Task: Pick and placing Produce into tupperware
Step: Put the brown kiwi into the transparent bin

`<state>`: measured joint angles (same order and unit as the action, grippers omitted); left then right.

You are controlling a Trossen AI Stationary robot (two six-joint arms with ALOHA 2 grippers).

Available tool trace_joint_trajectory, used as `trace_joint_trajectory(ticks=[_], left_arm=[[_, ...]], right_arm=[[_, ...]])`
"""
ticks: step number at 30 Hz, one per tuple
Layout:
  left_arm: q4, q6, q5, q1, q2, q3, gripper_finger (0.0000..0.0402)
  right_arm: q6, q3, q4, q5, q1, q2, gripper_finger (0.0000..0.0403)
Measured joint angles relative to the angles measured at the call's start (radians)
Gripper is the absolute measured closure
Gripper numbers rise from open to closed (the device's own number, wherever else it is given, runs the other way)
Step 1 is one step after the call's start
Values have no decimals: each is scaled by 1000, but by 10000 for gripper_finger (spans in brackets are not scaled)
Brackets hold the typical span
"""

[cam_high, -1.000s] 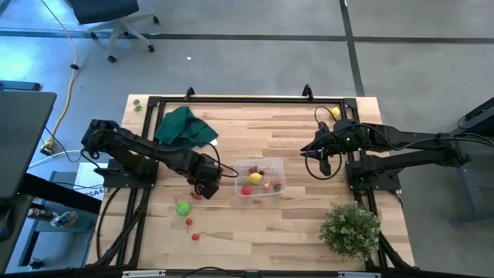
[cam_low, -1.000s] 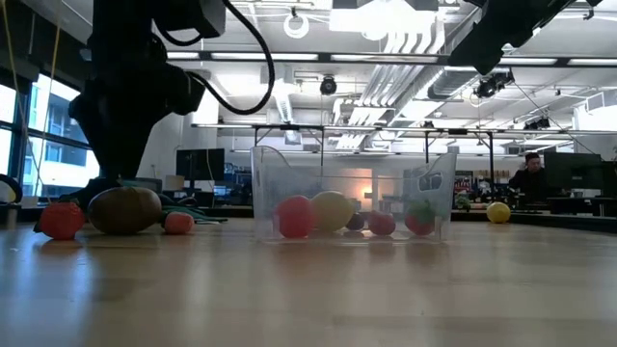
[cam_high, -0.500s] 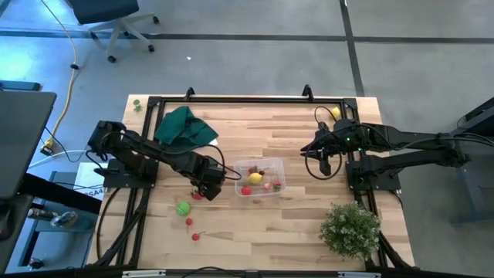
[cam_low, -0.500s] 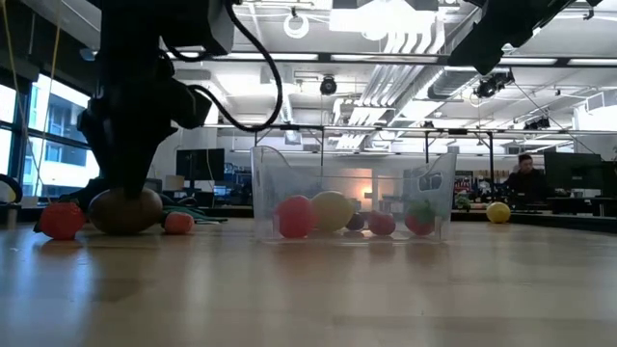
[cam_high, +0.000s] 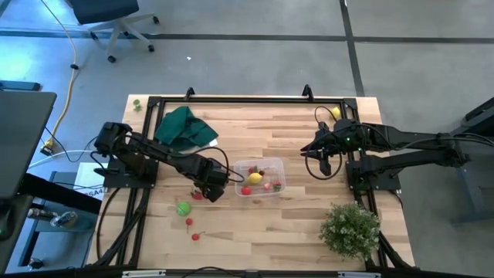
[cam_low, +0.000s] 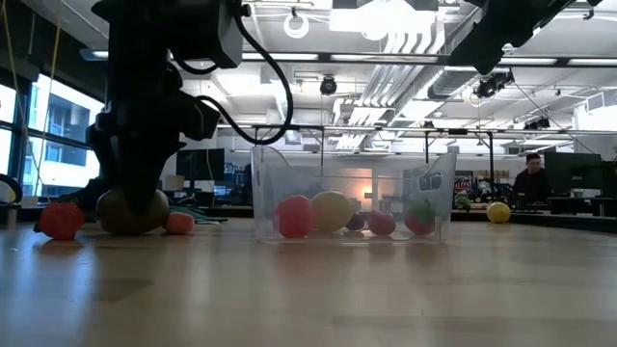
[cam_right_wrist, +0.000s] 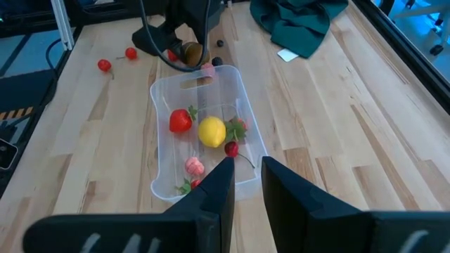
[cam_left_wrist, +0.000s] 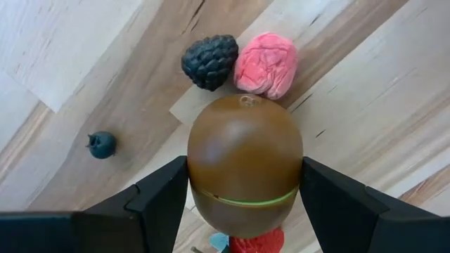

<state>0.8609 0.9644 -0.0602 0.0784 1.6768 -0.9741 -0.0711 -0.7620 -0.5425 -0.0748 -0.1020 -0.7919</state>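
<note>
My left gripper (cam_high: 208,188) points down, open, just left of the clear tupperware (cam_high: 281,174). Its two fingers stand on either side of a brown egg-shaped produce piece (cam_left_wrist: 245,161) that rests on the table, also seen in the low view (cam_low: 130,210). By it lie a black berry (cam_left_wrist: 209,60), a pink berry (cam_left_wrist: 266,63), a small dark berry (cam_left_wrist: 102,144) and a red piece (cam_high: 197,196). The tupperware (cam_right_wrist: 163,91) holds a yellow piece (cam_right_wrist: 211,131) and several red ones. My right gripper (cam_right_wrist: 248,183) waits at the right, raised, with a narrow gap between its fingers. My left gripper comes at the brown piece from above, one finger (cam_left_wrist: 165,200) beside each flank (cam_left_wrist: 200,183) at its widest part. The piece sits on the table. Whether the fingers touch it I cannot tell.
A dark green cloth (cam_high: 184,127) lies at the far left and a bushy plant (cam_high: 351,228) at the near right. A green piece (cam_high: 183,208) and two small red ones (cam_high: 189,222) lie near the front left; a yellow piece (cam_high: 335,113) sits at the far right.
My left gripper has come down over the brown piece and shifted a little toward the tupperware, staying open. The brown piece has not moved.
</note>
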Motion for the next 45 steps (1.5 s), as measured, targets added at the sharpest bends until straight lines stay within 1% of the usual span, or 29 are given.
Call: trace_joint_trajectory(ticks=[15,22,25,30,38,45], left_arm=[[-12,-23,-27,0,5,1,151],[-16,-52,-37,0,10,4,123],[-16,-55,-42,0,10,4,118],[-16,-55,-43,0,9,4,128],[-15,-52,-43,0,7,4,159],[-37,-51,-41,0,1,23,156]], right_arm=[[0,0,1,0,0,1,340],[0,0,0,0,0,1,340],[0,0,0,0,0,0,340],[0,0,1,0,0,1,340],[0,0,1,0,0,1,340],[0,0,1,0,0,1,340]])
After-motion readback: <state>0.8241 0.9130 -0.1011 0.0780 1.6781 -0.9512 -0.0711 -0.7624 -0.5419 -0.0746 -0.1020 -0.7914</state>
